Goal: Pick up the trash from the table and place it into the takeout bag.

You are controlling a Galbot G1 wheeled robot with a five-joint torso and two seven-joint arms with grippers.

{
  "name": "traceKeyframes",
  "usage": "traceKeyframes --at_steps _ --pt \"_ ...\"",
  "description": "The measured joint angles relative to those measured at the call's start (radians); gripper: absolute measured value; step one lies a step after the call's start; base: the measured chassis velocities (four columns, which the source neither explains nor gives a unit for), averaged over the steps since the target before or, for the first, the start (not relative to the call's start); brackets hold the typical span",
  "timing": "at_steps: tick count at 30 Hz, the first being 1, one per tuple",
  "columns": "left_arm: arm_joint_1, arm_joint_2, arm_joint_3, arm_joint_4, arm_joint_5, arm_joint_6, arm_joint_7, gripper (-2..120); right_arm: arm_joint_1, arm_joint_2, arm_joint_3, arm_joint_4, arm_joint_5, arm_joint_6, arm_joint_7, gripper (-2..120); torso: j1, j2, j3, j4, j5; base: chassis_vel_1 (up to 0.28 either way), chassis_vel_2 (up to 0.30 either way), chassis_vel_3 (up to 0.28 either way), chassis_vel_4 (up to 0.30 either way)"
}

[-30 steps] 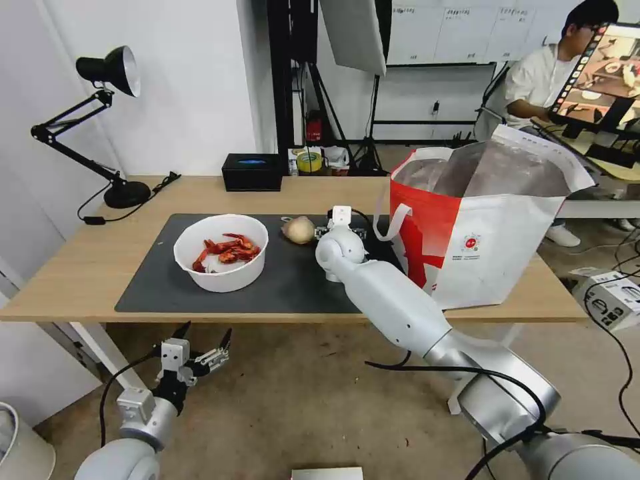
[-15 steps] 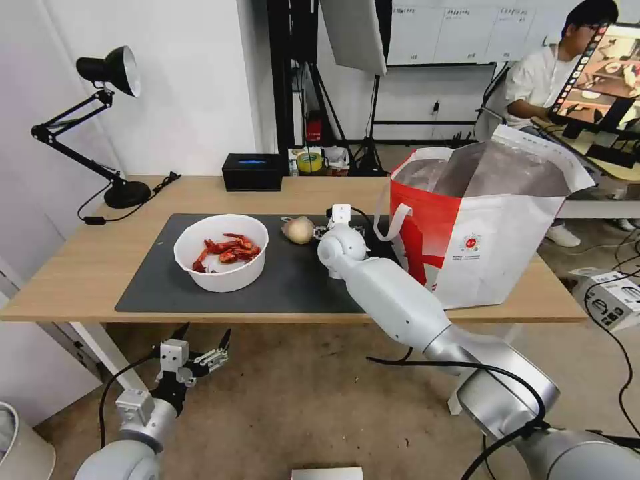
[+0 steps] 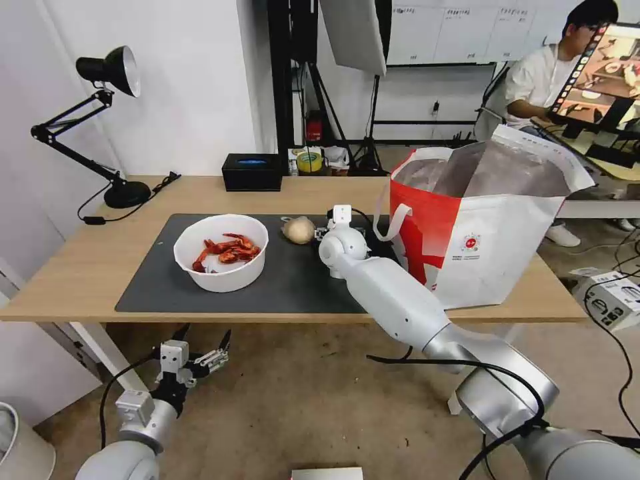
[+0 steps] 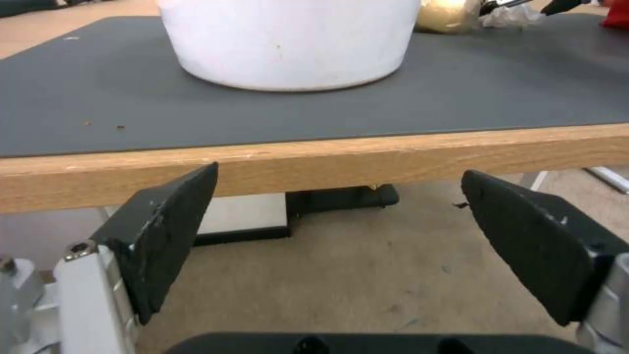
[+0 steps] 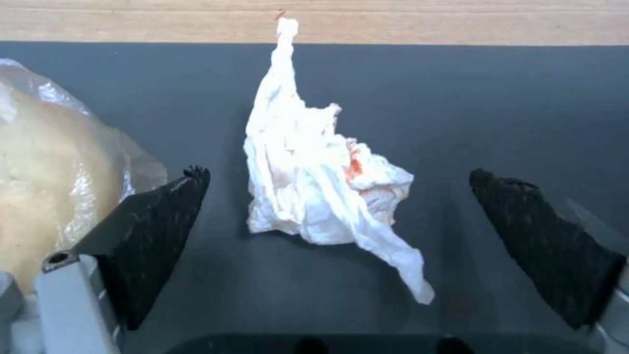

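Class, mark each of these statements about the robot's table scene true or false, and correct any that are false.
1. The right hand is open with the crumpled tissue lying between its fingers. True.
2. The left hand is gripping the white bowl. False: it hangs open below the table's front edge, holding nothing.
3. The bowl holds red crayfish shells. True.
4. The plastic-wrapped lump is inside the takeout bag. False: it lies on the dark mat, beside the right hand.
5. The takeout bag lies flat on its side. False: it stands upright with its top open.
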Motion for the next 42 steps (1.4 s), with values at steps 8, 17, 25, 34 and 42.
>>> traceKeyframes --at_steps 8,17,25,34,42 --pt "0.005 -0.004 0.001 -0.001 0.003 -0.002 0.0 100 0.002 0.01 0.004 -0.018 0.002 0.0 -0.006 86 0.0 0.0 0.0 0.0001 0.0 0.0 0.0 0.0 0.0" --pt "0.009 -0.006 0.007 -0.003 0.005 -0.002 -0.001 100 -0.005 0.012 0.01 -0.02 0.001 0.002 -0.016 51 0.0 0.0 0.0 0.0005 0.0001 0.0 0.0 0.0 0.0" --pt "0.002 -0.01 0.013 -0.002 0.005 -0.002 -0.002 100 -0.008 0.009 0.013 -0.018 0.0 0.003 -0.02 24 0.0 0.0 0.0 0.0002 0.0001 0.0 0.0 0.0 0.0" --pt "0.005 -0.011 0.007 -0.006 0.006 -0.003 -0.002 100 -0.015 0.0 0.013 0.009 0.003 0.01 -0.019 0 0.0 0.0 0.0 -0.0005 -0.0002 0.0 0.0 0.0 0.0" --pt "0.01 -0.013 0.002 -0.015 0.006 -0.004 -0.003 100 -0.033 -0.064 0.002 0.138 0.029 0.012 -0.008 0 0.0 0.0 0.0 -0.0001 -0.0001 0.0 0.0 0.0 0.0"
